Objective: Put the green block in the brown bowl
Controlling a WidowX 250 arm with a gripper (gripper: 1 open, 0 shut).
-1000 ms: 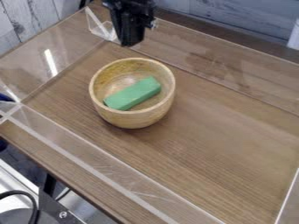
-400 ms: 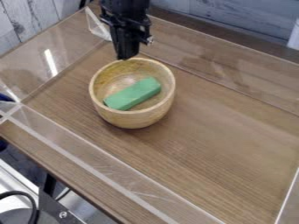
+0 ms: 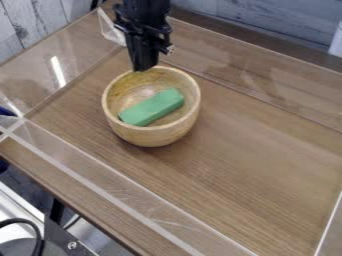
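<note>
1. Wood-grain tabletop (image 3: 254,140) fills most of the view, running diagonally from the upper left to the lower right.
2. The brown bowl (image 3: 151,130) stands on it left of centre, upright, with bare table on all sides.
3. The green block (image 3: 151,107) lies inside the bowl, flat on the paler floor and slanted, its upper end pointing to the right wall of the bowl. It looks close to the walls at both ends; actual contact cannot be told.
4. The gripper (image 3: 144,62) hangs point-down at the far rim of the bowl, its dark fingers drawn narrowly together with nothing between them. Its tips sit just over the rim's far edge; whether they touch the wood cannot be told.
5. The gripper and the block are apart, with the far part of the bowl's floor between them.
6. Clear raised walls (image 3: 80,170) border the table along the left and near sides, catching bright glare.
7. The broadest open surface lies to the right of the bowl and toward the near right corner.
8. Behind the arm, the table's far edge runs close.
</note>
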